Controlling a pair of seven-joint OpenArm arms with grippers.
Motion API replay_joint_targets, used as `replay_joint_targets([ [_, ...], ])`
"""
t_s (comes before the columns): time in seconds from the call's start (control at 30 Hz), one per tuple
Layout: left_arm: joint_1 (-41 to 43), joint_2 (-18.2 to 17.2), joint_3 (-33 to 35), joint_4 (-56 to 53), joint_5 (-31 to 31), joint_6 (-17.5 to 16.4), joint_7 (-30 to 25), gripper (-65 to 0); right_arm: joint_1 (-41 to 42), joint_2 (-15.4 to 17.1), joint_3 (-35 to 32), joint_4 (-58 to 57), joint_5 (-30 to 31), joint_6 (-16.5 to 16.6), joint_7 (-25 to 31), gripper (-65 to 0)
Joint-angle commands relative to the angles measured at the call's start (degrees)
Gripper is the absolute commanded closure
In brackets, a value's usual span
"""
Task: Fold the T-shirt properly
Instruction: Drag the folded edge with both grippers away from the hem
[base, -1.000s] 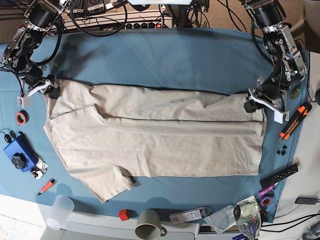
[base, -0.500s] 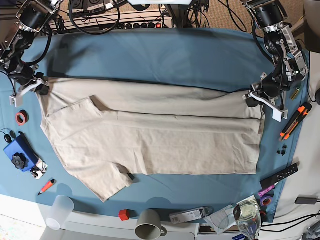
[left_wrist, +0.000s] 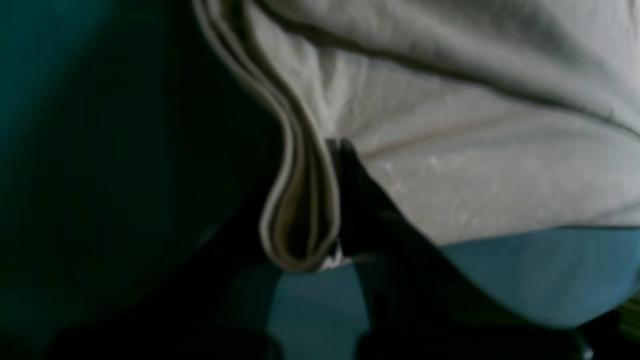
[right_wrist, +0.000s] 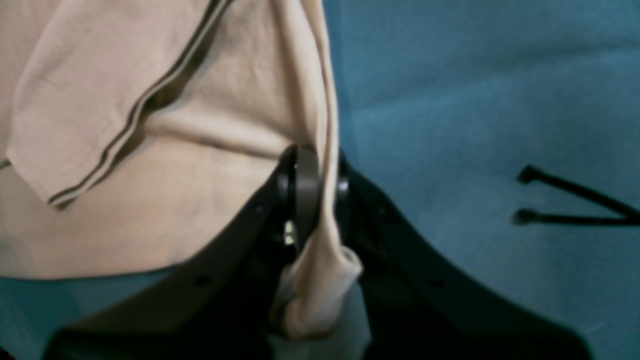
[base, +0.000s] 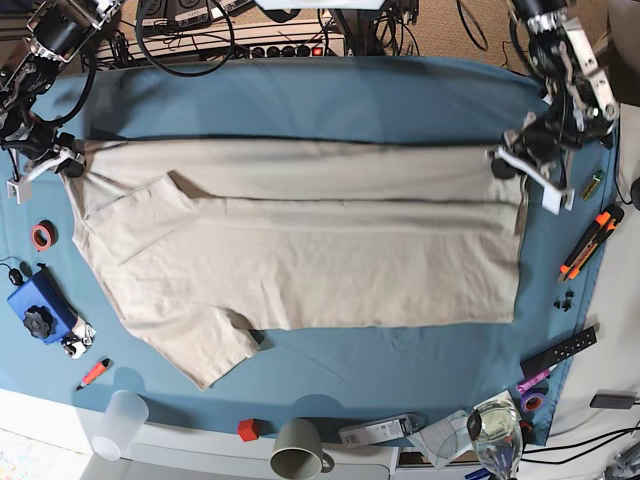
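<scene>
Base view confirms my left gripper (base: 508, 163) and right gripper (base: 68, 166) each clamped on a T-shirt (base: 300, 250) corner, cloth bunched between the fingers.

Both arms reach wide apart: the left pincer (base: 512, 162) is clamped on the T-shirt (base: 300, 250) hem corner, the right pincer (base: 68, 165) pinched tight on its far corner.

Open blue cloth (base: 330, 105) lies clear behind the T-shirt (base: 300, 250). Clutter hems the other sides: markers (base: 590, 240) and remote (base: 558, 350) at one end, tape roll (base: 42, 236) and blue box (base: 40, 305) at the other, cups (base: 297, 448) in front.
</scene>
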Motion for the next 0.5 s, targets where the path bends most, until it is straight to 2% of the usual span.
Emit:
replay_joint_targets([
  [0.0,1.31,-0.81,-0.31,1.44,2.58,0.55,1.31,0.0,0.11,1.88,0.59,0.81,0.81,0.0,0.42,0.0],
  [0.47,9.7,-0.81,-0.31,7.58,2.64,0.55,1.33,0.0,-9.42,1.88,0.59,0.83,6.58,1.25,0.0,0.0],
])
